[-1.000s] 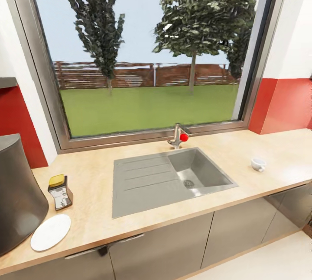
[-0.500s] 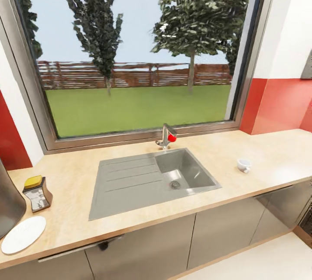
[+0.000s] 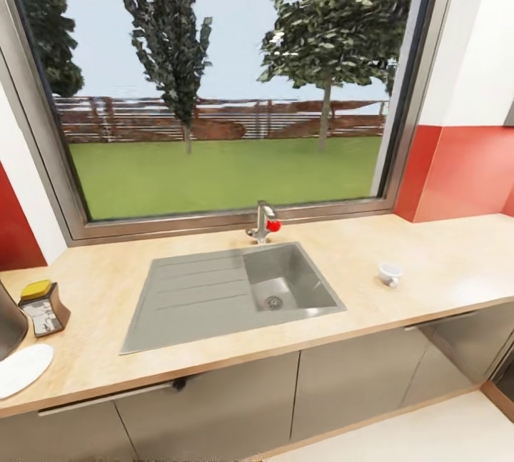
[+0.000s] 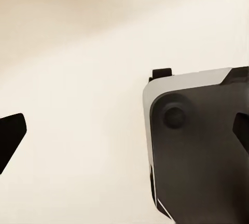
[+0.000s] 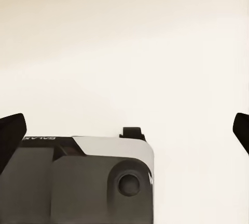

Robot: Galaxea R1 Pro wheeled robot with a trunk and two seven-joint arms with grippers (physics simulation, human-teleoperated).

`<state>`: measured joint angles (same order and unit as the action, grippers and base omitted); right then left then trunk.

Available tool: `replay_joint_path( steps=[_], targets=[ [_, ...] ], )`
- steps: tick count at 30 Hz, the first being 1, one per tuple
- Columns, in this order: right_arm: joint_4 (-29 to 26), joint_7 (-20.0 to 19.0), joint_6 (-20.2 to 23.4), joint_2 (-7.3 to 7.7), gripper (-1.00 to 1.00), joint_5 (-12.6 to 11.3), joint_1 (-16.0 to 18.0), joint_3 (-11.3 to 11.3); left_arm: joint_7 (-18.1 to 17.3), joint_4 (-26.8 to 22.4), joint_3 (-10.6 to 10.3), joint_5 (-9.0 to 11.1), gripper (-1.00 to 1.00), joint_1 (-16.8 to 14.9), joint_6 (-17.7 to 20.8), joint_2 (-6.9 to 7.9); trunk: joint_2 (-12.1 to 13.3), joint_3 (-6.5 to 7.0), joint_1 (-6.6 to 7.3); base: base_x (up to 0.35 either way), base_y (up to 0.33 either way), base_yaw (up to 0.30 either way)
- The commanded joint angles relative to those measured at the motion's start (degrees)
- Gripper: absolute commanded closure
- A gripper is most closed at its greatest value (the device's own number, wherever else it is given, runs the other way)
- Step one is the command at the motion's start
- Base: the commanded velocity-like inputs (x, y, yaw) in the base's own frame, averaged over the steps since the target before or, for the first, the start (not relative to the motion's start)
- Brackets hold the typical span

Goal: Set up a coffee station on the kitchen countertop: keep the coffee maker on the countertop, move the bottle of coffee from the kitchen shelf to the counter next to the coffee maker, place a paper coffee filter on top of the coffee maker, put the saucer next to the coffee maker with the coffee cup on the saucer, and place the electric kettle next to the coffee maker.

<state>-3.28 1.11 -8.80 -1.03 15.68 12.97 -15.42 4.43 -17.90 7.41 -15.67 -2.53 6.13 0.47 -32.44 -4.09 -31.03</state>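
- Across the head view runs the wooden worktop point(image 3: 442, 262) under a wide window point(image 3: 221, 83); the robot appears to be in transit, with no task item in hand.
- Sunk into the middle of the worktop is a grey sink point(image 3: 235, 294), its tap point(image 3: 263, 223) behind it.
- At the far left edge sits the dark body of what is probably the coffee maker point(image 3: 8, 323), cut off by the frame; no filter can be made out on it.
- Just in front of it lies the white saucer point(image 3: 21, 369), with no cup on it.
- Beside the coffee maker stands the bottle of coffee point(image 3: 43, 307), so that step looks done.
- Well apart, right of the sink, rests the coffee cup point(image 3: 390, 274), so it has yet to be set on the saucer; the kettle also appears left to do.
- Both wrist views show the left claw point(image 4: 124, 130) and right claw point(image 5: 124, 130) spread wide over pale floor, holding nothing.
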Motion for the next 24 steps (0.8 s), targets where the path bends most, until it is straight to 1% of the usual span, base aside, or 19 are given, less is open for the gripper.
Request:
replay_joint_path(
  steps=[1, 7, 22, 24],
  targets=[
    [0.0, 0.1, -0.2, -0.02, -1.0, 0.6, 0.0, -0.5, 0.0, -0.1, 0.3, -0.6, -1.0, 0.0, 0.3, -0.03, -0.1, -0.19, -0.03, 0.0, -0.319, 0.123],
    [0.0, 0.1, -0.2, -0.02, -1.0, 0.6, 0.0, -0.5, 0.0, -0.1, 0.3, -0.6, -1.0, 0.0, 0.1, -0.03, -0.1, -0.6, -0.03, 0.0, -0.319, 0.098],
    [0.0, 0.1, -0.2, -0.11, -1.0, 0.6, 0.0, -0.5, 0.0, -0.1, 0.3, -0.6, -1.0, 0.0, 0.0, -0.03, -0.1, -0.7, -0.03, 0.0, -0.319, 0.008],
    [0.0, 0.1, -0.2, -0.18, -1.0, 0.6, 0.0, -0.5, 0.0, -0.1, 0.3, -0.6, -1.0, 0.0, 0.0, -0.03, -0.1, -0.7, -0.03, 0.0, -0.319, 0.157]
  ],
)
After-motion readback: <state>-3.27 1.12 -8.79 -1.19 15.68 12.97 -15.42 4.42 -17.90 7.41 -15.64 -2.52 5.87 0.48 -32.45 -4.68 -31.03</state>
